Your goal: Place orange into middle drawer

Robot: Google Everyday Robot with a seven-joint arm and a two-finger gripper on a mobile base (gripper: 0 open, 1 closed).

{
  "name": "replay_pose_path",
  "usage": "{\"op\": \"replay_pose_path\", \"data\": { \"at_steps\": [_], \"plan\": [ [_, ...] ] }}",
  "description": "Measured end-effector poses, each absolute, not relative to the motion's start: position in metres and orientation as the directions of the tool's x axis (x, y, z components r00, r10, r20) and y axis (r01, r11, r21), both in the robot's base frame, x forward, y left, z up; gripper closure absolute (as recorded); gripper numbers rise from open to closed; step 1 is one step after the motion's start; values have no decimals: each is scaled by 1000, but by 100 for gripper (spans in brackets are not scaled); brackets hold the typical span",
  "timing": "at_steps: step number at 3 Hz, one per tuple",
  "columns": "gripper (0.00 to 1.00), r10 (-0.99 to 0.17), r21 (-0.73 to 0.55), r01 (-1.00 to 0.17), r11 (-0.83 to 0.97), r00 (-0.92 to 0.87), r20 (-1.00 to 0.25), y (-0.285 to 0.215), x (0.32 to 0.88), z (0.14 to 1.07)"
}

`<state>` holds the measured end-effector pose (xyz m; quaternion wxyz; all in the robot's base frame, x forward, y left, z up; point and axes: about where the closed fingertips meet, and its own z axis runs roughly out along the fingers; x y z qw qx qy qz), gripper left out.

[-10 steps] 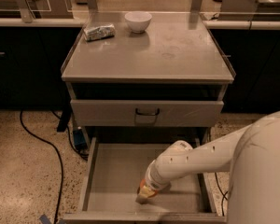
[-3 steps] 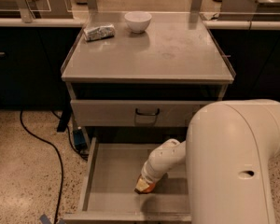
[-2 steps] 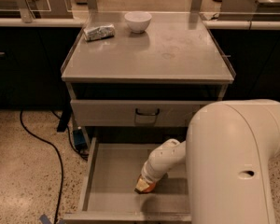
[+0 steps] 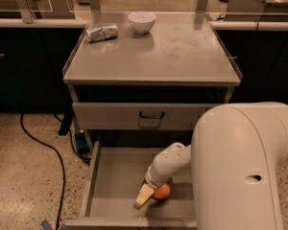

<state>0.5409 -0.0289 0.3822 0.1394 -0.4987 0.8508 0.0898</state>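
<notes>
The gripper [image 4: 150, 196] is low inside the open middle drawer [image 4: 116, 178], at the lower centre of the frame. The orange [image 4: 162, 191] is in this drawer, touching the gripper. The gripper is open and does not pinch it.

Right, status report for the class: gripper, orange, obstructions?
Gripper down inside middle drawer, right at the orange. Orange low near drawer floor. White bowl and foil packet on cabinet top, well clear.
</notes>
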Motion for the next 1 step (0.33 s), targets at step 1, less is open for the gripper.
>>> {"op": "replay_pose_path", "data": {
  "at_steps": [1],
  "plan": [
    [0, -824, 14, -874, 486, -464, -327, -29, 541, 382]
  ]
}}
